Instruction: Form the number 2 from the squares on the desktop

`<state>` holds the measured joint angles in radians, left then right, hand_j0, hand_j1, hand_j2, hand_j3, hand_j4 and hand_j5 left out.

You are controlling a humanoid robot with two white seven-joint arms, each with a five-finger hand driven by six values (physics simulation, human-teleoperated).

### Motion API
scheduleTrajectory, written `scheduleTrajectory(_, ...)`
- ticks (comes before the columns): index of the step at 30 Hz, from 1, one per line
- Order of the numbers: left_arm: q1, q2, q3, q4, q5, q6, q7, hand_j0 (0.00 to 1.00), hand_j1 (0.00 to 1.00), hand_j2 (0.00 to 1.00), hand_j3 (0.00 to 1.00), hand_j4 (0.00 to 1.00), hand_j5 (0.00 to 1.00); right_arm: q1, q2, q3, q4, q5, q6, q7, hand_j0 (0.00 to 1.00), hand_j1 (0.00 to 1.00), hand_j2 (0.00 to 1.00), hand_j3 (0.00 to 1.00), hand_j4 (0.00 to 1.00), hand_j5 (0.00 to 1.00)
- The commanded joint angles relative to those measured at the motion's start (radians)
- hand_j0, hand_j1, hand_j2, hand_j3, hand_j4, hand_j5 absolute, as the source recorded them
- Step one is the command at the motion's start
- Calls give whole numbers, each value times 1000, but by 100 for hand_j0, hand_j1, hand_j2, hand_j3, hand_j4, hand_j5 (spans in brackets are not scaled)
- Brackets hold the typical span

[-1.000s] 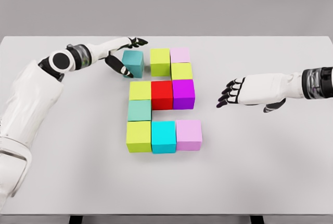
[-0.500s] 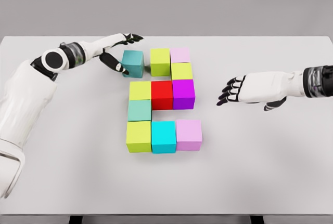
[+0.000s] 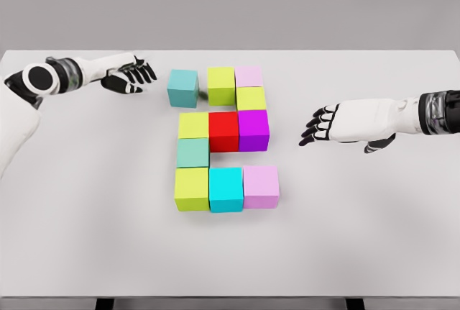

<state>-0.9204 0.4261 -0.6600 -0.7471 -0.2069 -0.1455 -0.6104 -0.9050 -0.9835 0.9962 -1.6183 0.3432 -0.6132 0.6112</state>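
Coloured cubes lie grouped on the white table [image 3: 374, 224]. The top row holds a teal cube [image 3: 183, 88], set slightly apart, a lime cube [image 3: 221, 85] and a pale pink cube [image 3: 249, 76]. Below the pink one is another lime cube [image 3: 251, 98]. The middle row is lime [image 3: 193, 125], red [image 3: 223, 131], magenta [image 3: 253, 129]. A mint cube [image 3: 192, 152] links down to lime [image 3: 192, 188], cyan [image 3: 226, 188] and lilac [image 3: 261, 185]. My left hand [image 3: 131, 75] hovers open left of the teal cube, not touching it. To the right of the group, my right hand [image 3: 320, 126] is open and holds nothing.
The table's far edge runs just behind the top row of cubes. Grey wall behind it.
My left hand has let go of the teal cube and drawn back to the left. The right hand has stayed put.
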Motion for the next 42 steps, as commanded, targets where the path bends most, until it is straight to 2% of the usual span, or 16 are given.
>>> scheduleTrajectory(1,0,-1,-4,31,-75,46,0,51,51,51,51,51,51,0,0,-1,0,-4,2,0,100,100,100,100,100,100)
scheduleTrajectory(5,0,-41,-9,8,-180,100,0,51,51,51,51,51,51,0,0,-1,0,-4,2,0,100,100,100,100,100,100)
scheduleTrajectory(8,8,-40,-10,-69,-184,115,0,51,51,51,51,51,51,0,0,-1,0,-4,2,0,100,100,100,100,100,100)
scheduleTrajectory(11,9,-53,-10,-81,-220,135,0,51,51,51,51,51,51,0,0,-16,0,-4,2,0,100,100,100,100,100,100)
scheduleTrajectory(21,14,-72,-12,-86,-218,126,0,51,51,51,51,51,51,-2,2,-16,-2,-4,2,0,100,100,100,100,100,100)
scheduleTrajectory(23,15,-67,-10,-121,-216,124,0,51,51,51,51,51,51,-2,2,-16,-2,-4,2,0,100,100,100,100,100,100)
scheduleTrajectory(29,20,-59,-10,-124,-213,129,0,51,51,51,51,51,51,-2,2,-16,0,-4,2,0,100,100,100,100,100,100)
scheduleTrajectory(33,34,-46,-10,-164,-215,136,0,51,51,51,51,51,51,-2,2,-16,-2,-4,2,0,100,100,100,100,100,100)
scheduleTrajectory(42,43,-35,-41,-193,-220,182,0,51,51,51,51,51,51,-2,3,-16,-2,-4,2,0,100,100,100,100,100,100)
